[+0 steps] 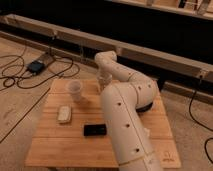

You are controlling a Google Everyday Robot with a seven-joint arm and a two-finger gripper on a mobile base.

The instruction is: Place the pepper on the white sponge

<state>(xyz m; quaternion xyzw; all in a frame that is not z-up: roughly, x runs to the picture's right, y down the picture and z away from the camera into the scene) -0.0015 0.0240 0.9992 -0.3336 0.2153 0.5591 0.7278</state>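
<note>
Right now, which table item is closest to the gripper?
The pale upright cup, beside the gripper at the far edge of the table. The white sponge and black flat rectangle lie flat, farther toward the near side.

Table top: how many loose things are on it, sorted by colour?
White or pale: 3, the white sponge, a cup and a small thing partly hidden by the arm.
Black: 2, a flat rectangle and a round thing partly hidden behind the arm.
Total: 5.
The gripper hangs over the far side of the table, beside the cup.

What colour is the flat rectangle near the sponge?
The flat rectangle is black, seen in the camera view; the gripper hangs over the far edge of the table.
</note>
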